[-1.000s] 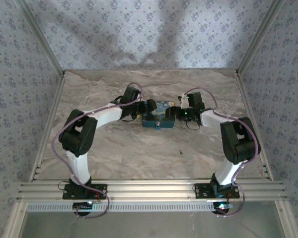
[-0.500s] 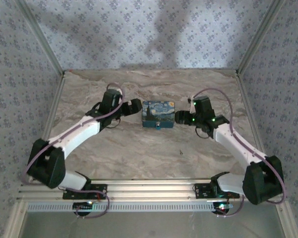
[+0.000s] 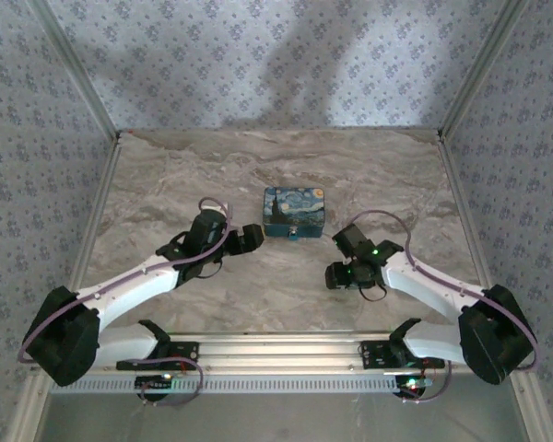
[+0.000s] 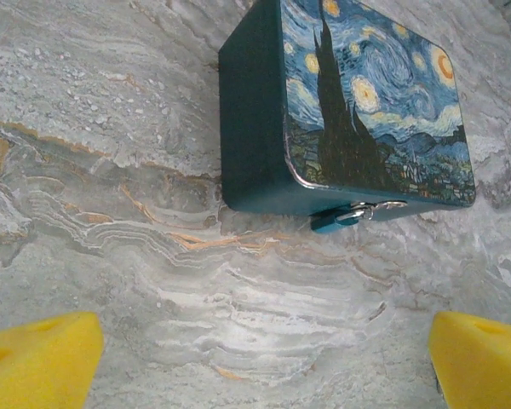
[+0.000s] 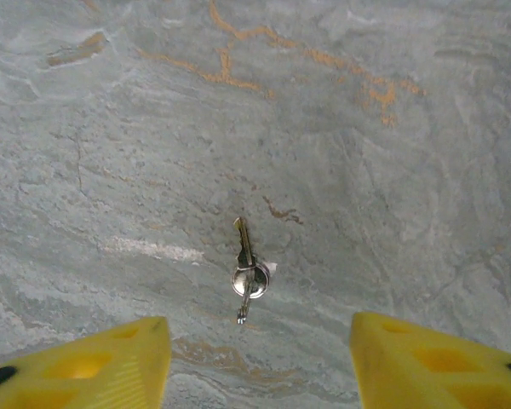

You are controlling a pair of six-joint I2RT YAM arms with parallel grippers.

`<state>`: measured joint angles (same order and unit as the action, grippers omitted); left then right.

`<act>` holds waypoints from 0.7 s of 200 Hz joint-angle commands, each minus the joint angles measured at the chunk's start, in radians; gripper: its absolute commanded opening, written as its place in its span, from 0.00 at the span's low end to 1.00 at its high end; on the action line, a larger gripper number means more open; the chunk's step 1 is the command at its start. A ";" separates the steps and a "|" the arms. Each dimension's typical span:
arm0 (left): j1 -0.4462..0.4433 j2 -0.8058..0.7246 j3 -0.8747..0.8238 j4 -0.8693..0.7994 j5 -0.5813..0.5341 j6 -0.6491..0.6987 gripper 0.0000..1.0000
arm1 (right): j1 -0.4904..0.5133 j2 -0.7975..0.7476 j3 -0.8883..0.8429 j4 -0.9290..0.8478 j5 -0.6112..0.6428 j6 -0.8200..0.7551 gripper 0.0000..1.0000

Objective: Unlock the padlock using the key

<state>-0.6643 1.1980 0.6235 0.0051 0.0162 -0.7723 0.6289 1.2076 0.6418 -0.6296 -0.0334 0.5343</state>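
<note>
Well, there's one starry-night-print box [image 3: 295, 210], one small bluish padlock [image 4: 349, 216] hanging at its front edge, and one key [image 5: 244, 256] on a ring, flat on the marble table [image 3: 212, 175]. The left gripper [image 4: 260, 362] gapes wide, with the padlock ahead and well apart. The right gripper [image 5: 260, 358] is parted and empty, and the key lies just beyond the gap between its yellow fingertips [image 5: 85, 362].

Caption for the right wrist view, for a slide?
Right claw open over the key lying on the marble table.
</note>
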 commanded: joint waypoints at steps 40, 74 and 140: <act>-0.014 -0.011 0.001 0.045 -0.035 -0.018 0.98 | 0.031 0.074 0.008 -0.013 0.000 0.039 0.44; -0.016 -0.011 0.003 0.040 -0.038 -0.016 0.98 | 0.034 0.127 0.033 -0.005 0.014 0.028 0.35; -0.016 -0.013 0.011 0.027 -0.038 -0.010 0.98 | 0.038 0.147 0.054 0.013 0.028 0.027 0.28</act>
<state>-0.6754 1.1980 0.6235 0.0269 -0.0021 -0.7868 0.6575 1.3472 0.6640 -0.6147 -0.0284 0.5579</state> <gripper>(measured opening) 0.980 0.279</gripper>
